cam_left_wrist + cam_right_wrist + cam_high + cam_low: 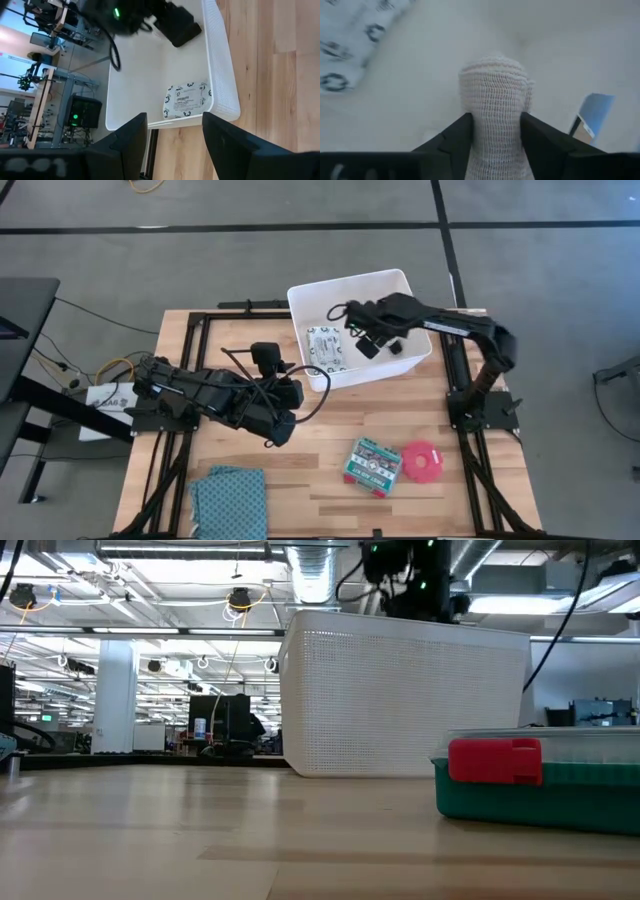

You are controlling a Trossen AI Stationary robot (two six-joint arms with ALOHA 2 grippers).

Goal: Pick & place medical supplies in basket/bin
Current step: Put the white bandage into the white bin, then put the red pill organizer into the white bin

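The white tub stands at the table's far middle, and a flat white patterned packet lies on its floor. My right gripper is inside the tub's opening, shut on a small white gauze roll. My left gripper is open and empty over the table, just left of the tub's near-left corner; its wrist view looks into the tub at the packet. A green-and-red pack and a pink-red disc lie on the table near the front. My right gripper pinches the gauze roll's sides between its two fingers. The fingers come from above, pointing down into the tub. The roll's free end sticks out past the fingertips toward the tub's floor; whether it touches the floor I cannot tell.
A folded teal cloth lies at the table's near left. A light blue thing shows through the handle hole in the tub's wall. In the low view the pack lies in front of the tub.
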